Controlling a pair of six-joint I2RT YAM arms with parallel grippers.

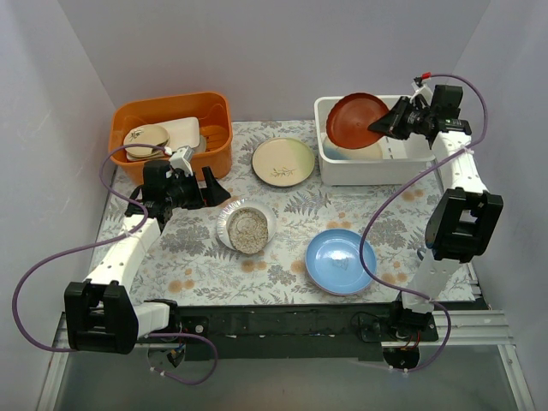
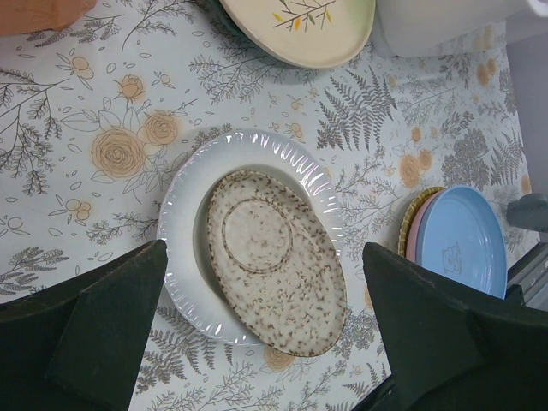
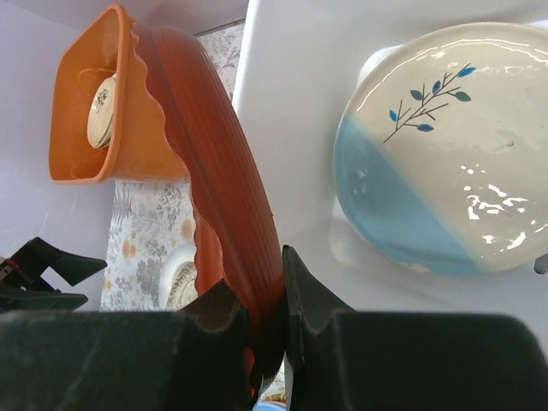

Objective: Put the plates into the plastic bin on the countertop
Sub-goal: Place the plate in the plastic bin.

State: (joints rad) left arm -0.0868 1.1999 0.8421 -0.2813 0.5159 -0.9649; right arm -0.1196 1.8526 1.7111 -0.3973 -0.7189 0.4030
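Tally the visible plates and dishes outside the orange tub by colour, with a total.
Dark red plate: 1
Cream-and-blue plate: 1
Cream sprig plate: 1
Blue plate: 1
Pink plate: 1
Yellow plate: 1
Pale scalloped plate: 1
Speckled oval dish: 1
Total: 8

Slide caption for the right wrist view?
Right gripper clamps the dark red plate; cream-and-blue plate lies in the white bin.

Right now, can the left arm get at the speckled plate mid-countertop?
Probably yes: the left arm holds its jaws wide open above the speckled plate, which lies on a white fluted plate; nothing is between.
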